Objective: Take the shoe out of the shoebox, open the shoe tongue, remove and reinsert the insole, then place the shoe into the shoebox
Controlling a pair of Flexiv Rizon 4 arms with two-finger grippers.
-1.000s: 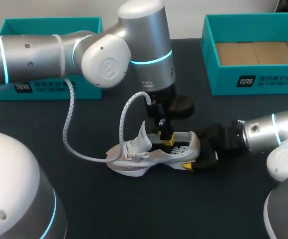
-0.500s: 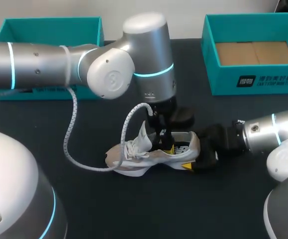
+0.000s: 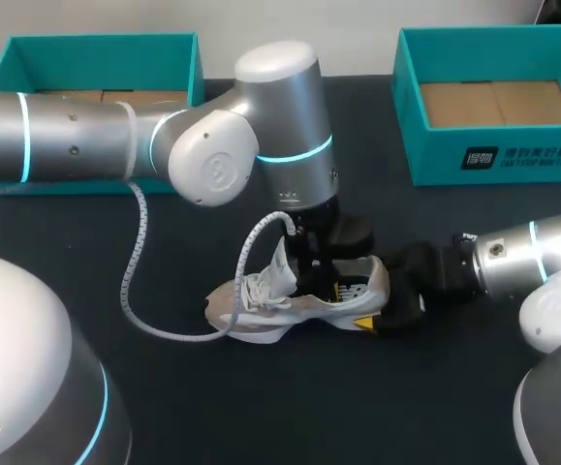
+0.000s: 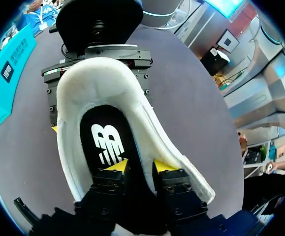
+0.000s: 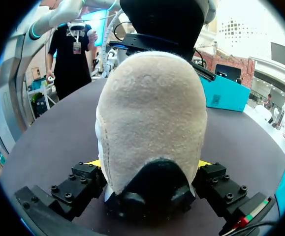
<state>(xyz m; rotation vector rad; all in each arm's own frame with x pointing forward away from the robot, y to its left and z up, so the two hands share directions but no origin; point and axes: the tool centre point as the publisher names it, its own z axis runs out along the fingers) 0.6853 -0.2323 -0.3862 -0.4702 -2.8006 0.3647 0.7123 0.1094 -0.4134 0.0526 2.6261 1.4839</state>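
right claw: clamped on the heel of the shoe from both sides, steadying it.
shoe: out of its box, sole down on the tabletop, tongue standing open.
left claw: down in the shoe's mouth over the insole; whether it has hold of it, i cannot tell.
shoebox: far right, empty; a second box far left.
progress: unboxing and tongue look done; insole step in hand, whether out or back in is unclear; boxing the shoe remains.
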